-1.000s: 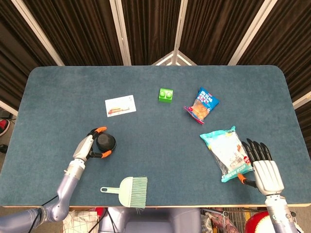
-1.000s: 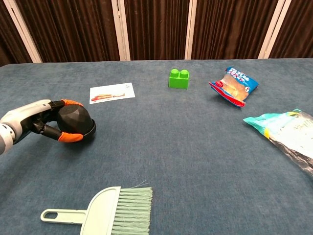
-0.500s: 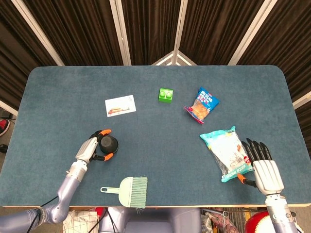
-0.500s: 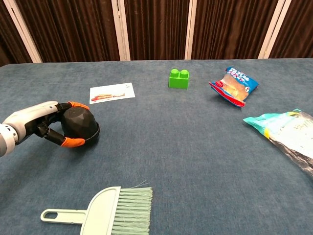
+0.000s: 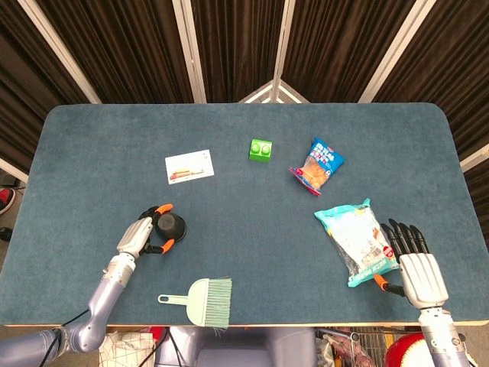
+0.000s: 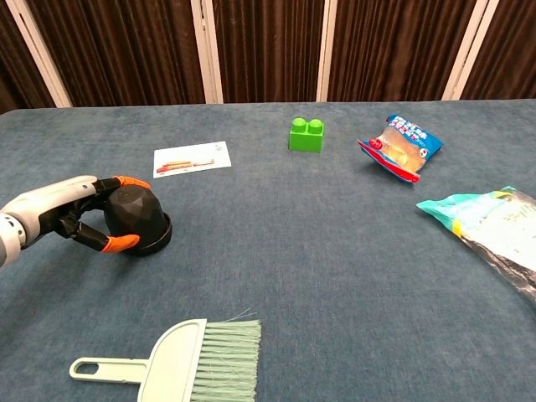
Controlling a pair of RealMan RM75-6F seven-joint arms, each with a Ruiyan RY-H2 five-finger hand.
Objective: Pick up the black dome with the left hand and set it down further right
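The black dome [image 5: 171,224] [image 6: 141,216] is held at a slant over the blue table at the left, below the white card. My left hand [image 5: 142,234] [image 6: 71,209] reaches in from the left and grips it, one orange-tipped finger over its top and another against its lower rim. My right hand [image 5: 416,267] is held open above the table's near right edge, fingers stretched out beside a teal bag; only the head view shows it.
A white card [image 5: 189,166] lies behind the dome. A mint dustpan brush [image 5: 202,298] lies near the front edge. A green block [image 5: 261,150], a blue snack bag [image 5: 317,166] and the teal bag [image 5: 353,238] sit to the right.
The left hand has moved the dome only slightly to the right and still holds it. The right hand has stayed put.
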